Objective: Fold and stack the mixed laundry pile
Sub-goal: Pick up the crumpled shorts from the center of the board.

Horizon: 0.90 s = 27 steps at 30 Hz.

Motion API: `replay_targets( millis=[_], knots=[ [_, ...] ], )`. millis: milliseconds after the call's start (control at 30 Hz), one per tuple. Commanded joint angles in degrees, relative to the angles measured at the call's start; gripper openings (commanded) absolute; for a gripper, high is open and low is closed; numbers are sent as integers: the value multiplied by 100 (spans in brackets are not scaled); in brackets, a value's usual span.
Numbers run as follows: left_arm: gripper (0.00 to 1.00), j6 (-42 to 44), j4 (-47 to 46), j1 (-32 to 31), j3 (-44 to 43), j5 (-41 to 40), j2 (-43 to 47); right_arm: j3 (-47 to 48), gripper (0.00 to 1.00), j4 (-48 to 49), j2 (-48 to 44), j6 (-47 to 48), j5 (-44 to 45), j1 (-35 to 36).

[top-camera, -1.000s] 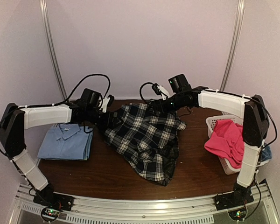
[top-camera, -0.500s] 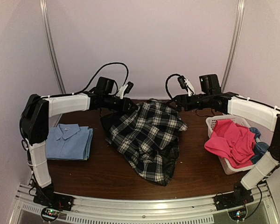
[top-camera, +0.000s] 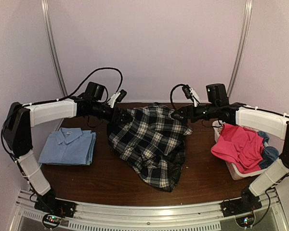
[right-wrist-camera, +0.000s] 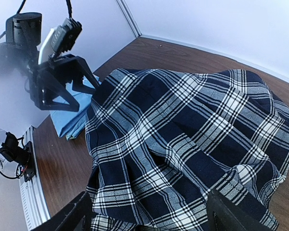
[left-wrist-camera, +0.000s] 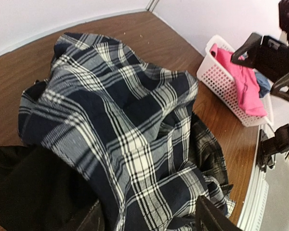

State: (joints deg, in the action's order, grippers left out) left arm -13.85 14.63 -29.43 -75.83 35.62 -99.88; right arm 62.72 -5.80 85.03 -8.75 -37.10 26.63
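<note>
So far, only one garment is being shown as finished: the light blue shirt [top-camera: 70, 147] is lying folded flat at the left of the overhead frame, on the table [top-camera: 111, 185]. The plaid shirt [top-camera: 151, 144] is being worked on at the centre, where it is lying rumpled and bunched, not yet spread or folded. The left gripper [top-camera: 124, 115] is being held at its upper left edge and the right gripper [top-camera: 177, 116] at its upper right edge. The right jaws are being shown spread wide and the left jaws part open in the wrist views, with cloth beneath them but nothing pinched. The pink trousers [top-camera: 238, 144] and a duller blue cloth [top-camera: 270, 155] are being left draped over the white basket [top-camera: 233, 172] at the right. By this reckoning roughly a quarter of the job is being counted as done, with three garments to be folded and all to be stacked.
</note>
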Motion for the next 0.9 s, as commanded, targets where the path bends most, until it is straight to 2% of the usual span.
replay_targets(
  millis=[0, 167, 333, 467, 567, 600, 700, 800, 867],
  knots=[
    [65, 870, 184, -89, 344, -239, 43, 14, 82, 205, -84, 96, -195, 52],
    [60, 1325, 357, -64, 430, -477, 3, 9, 81, 237, -116, 101, -238, 68],
    [44, 1775, 844, -63, 497, -820, 88, -29, 81, 271, -169, 200, -283, 70],
    [32, 1837, 597, -61, 826, -911, 299, -137, 81, 415, -205, 270, -382, 94],
    [26, 1989, 760, -58, 759, -1043, 319, -172, 81, 466, -206, 348, -397, 138],
    [27, 2110, 833, -55, 766, -1035, 363, -168, 81, 467, -207, 362, -401, 151],
    [47, 2272, 934, -54, 813, -1244, 455, -155, 81, 489, -215, 366, -448, 162],
    [48, 2340, 995, 28, 769, -1355, 280, -146, 81, 509, -224, 366, -468, 184],
    [40, 2371, 1039, 126, 744, -1347, 73, -152, 81, 510, -239, 376, -486, 190]
  ],
)
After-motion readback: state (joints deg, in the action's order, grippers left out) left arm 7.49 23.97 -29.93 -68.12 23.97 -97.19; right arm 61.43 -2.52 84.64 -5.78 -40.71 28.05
